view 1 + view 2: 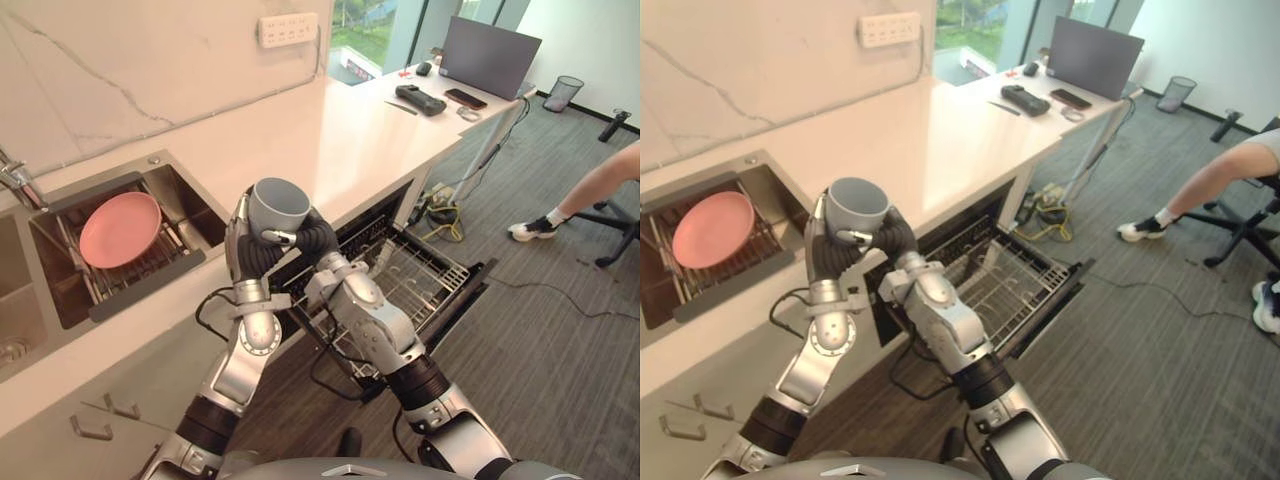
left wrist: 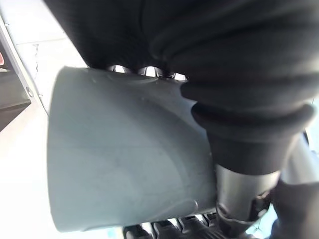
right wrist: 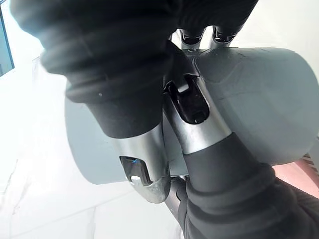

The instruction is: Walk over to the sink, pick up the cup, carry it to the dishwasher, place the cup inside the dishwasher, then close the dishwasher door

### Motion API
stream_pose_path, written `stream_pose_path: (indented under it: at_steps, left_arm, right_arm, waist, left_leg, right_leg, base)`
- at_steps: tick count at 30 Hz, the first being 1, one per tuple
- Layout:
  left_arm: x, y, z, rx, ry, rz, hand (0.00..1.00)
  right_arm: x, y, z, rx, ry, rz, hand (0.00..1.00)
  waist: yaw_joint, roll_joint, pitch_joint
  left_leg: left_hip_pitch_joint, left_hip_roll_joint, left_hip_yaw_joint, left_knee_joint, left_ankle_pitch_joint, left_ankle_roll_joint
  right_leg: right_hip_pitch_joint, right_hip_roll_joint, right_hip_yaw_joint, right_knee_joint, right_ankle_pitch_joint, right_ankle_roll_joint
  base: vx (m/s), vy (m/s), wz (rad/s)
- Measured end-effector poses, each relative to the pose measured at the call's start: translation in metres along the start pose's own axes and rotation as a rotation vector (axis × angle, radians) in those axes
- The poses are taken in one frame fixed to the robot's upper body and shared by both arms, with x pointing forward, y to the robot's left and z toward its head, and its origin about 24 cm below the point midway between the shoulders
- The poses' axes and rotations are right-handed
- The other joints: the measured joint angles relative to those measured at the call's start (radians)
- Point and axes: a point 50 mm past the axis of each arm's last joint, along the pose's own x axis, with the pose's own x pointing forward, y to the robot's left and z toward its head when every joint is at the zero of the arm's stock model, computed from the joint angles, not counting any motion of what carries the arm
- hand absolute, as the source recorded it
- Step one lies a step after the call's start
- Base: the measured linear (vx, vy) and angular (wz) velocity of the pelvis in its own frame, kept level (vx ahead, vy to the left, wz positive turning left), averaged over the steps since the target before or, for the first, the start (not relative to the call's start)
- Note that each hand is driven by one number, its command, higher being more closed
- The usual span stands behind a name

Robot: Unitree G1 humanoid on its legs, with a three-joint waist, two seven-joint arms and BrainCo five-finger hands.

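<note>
Grey cup [image 1: 280, 207] upright, mouth up, held over counter [image 1: 340, 130] edge, just beside open dishwasher [image 1: 440, 278]. 2 hands on it: left hand [image 1: 242, 250] and right hand [image 1: 318, 238], both curled round its wall. Pink plate [image 1: 120, 228] in sink [image 1: 195, 205]

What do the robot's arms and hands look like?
The left arm and right arm are silver-grey, with round joints and black ribbed bands. The left hand and right hand wear dark ribbed covers, with silver, dark-tipped fingers.

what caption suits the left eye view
Left hand and right hand clasp a round grey cup near the open dishwasher's wire rack
</note>
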Motion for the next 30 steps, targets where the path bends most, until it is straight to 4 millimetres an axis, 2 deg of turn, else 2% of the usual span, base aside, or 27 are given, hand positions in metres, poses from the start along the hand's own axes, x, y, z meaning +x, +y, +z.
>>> stream_pose_path:
  at_steps: [11, 12, 19, 30]
  left_arm:
    - [-0.005, 0.01, 0.001, -0.006, -0.055, 0.003, 1.0]
    - [-0.006, 0.012, 0.0, -0.004, -0.059, 0.0, 0.0]
    - [-0.016, 0.016, -0.005, 0.004, -0.069, -0.065, 0.0]
    - [-0.024, 0.018, -0.003, 0.047, -0.119, -0.121, 0.0]
  right_arm:
    - [-0.001, 0.007, 0.004, 0.139, -0.066, 0.025, 1.0]
    - [-0.001, 0.007, 0.004, 0.159, -0.064, 0.03, 1.0]
    - [-0.001, 0.006, 0.006, 0.334, -0.081, 0.014, 1.0]
    - [-0.001, 0.002, 0.011, 0.467, -0.118, -0.007, 1.0]
  waist:
    - [0.022, 0.0, 0.0]
    - [0.023, 0.0, 0.0]
    - [0.026, 0.0, 0.0]
    - [0.023, 0.008, -0.003]
  left_leg:
    - [-0.004, -0.001, -0.01, -0.001, 0.0, -0.001]
    - [-0.004, -0.001, -0.013, -0.001, 0.0, -0.001]
    - [-0.003, 0.0, -0.025, -0.003, 0.001, -0.002]
    - [-0.004, 0.0, -0.024, -0.004, 0.002, -0.003]
  right_leg:
    - [0.001, -0.001, -0.008, 0.0, -0.001, 0.003]
    - [0.002, -0.001, -0.01, 0.0, -0.002, 0.004]
    - [0.009, -0.001, -0.023, 0.0, -0.005, 0.008]
    - [0.008, -0.001, -0.023, 0.0, -0.006, 0.006]
  base:
    - [0.0, 0.018, 0.02]
    - [0.0, 0.02, 0.05]
    - [0.0, 0.021, 0.06]
    - [0.0, 0.006, 0.0]
